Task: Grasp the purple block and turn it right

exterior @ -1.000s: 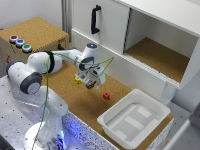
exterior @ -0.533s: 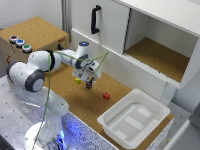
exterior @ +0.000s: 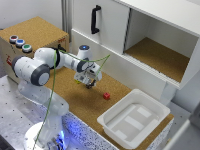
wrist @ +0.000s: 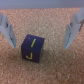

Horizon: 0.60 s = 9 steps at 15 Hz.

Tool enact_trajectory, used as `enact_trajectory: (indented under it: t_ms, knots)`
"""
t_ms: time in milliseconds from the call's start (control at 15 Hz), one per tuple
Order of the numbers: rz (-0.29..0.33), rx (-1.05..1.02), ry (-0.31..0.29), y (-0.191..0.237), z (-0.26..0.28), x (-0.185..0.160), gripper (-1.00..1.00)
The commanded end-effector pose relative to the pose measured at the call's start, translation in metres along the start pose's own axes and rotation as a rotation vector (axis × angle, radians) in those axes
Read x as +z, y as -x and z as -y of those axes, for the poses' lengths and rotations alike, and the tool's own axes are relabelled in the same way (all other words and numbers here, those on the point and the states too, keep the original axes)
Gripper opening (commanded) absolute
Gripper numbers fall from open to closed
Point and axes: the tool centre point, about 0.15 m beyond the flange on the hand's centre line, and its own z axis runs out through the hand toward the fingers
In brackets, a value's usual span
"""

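The purple block (wrist: 31,49) is a small dark cube with a yellow mark on its face, lying on the cork surface. In the wrist view it sits between my two fingers (wrist: 8,31), nearer one of them and touching neither. My gripper (wrist: 41,45) is open above it. In the exterior view the gripper (exterior: 90,83) points down at the cork counter in front of the cabinet, and the hand hides the block there.
A small red block (exterior: 106,95) lies on the cork toward the exterior view's right of the gripper. A white bin (exterior: 116,131) stands further right at the front. A white cabinet (exterior: 109,31) with an open compartment rises behind. Coloured buttons (exterior: 20,43) sit on a box at left.
The gripper has come down a little toward the cork surface, staying over about the same spot. The red block and the bin have not moved.
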Motion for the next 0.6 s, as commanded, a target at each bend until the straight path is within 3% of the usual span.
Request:
enact_trajectory:
  t_ms: [0,200,533]
  knots:
    - [0.056,-0.013,-0.017,-0.021,0.012,0.022,-1.0]
    - [0.058,-0.006,-0.032,-0.025,0.011,0.026,-1.0]
    - [0.116,-0.01,-0.046,-0.024,-0.013,0.034,-1.0]
